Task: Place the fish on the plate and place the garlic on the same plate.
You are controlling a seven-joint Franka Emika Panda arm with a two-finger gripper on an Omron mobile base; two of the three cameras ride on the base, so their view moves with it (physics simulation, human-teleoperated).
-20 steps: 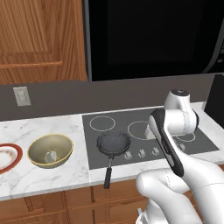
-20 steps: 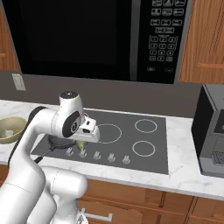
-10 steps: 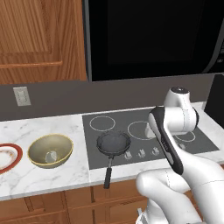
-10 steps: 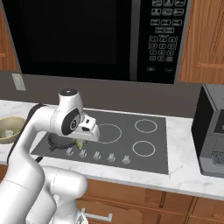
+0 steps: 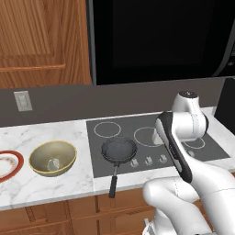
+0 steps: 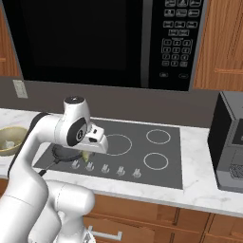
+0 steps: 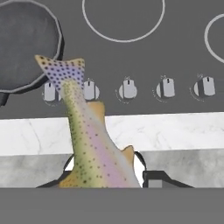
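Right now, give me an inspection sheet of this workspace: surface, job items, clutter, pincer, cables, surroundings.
Surface: white marble counter with a dark cooktop set into it.
Job's things: the fish is held up over the cooktop's knob row, tail away from the hand. The plate sits at the counter's far left, cut off by the frame edge. A pale lump, probably the garlic, lies in the olive bowl.
Clutter: black frying pan on the front left burner, handle toward the counter edge.
Pincer: the pincer is shut on the fish.
Cables: nothing seen.
Surroundings: microwave above, wood cabinets, wall outlet.
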